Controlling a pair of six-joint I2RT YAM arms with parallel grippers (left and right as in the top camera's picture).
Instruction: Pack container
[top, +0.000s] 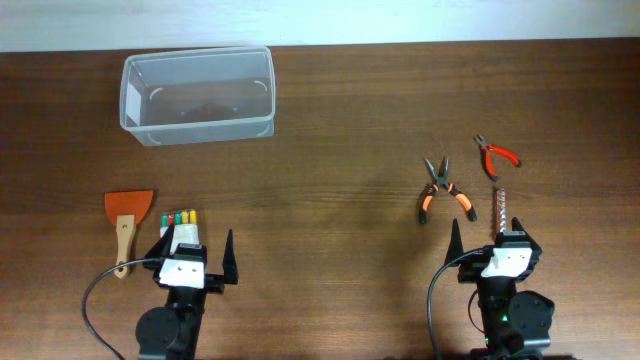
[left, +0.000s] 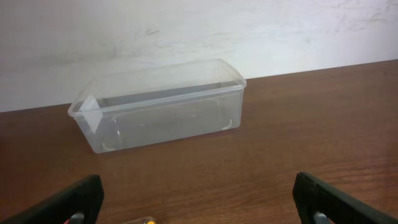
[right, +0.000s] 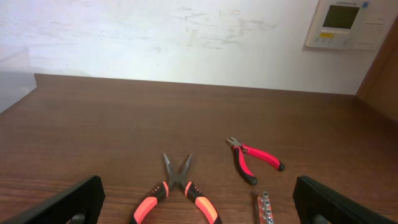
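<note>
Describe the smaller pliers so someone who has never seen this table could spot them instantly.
Start at the right half of the wooden table, away from the clear container. Two pliers lie there; the smaller pliers sit farther back and nearer the right edge, with black-tipped red handles, unlike the larger orange-handled pair.

Both arms sit folded back and low at the near side, well apart from each other. The left arm (top: 168, 322) carries a white wrist block, and ahead of it the left gripper (top: 196, 245) points straight away from the base, its two black jaws spread wide. The right arm (top: 510, 315) mirrors that pose, with a small green light showing on its base; the right gripper (top: 493, 238) also faces forward, jaws spread wide. In each wrist view the jaws show only as dark wedges in the two bottom corners, level with each other
</note>
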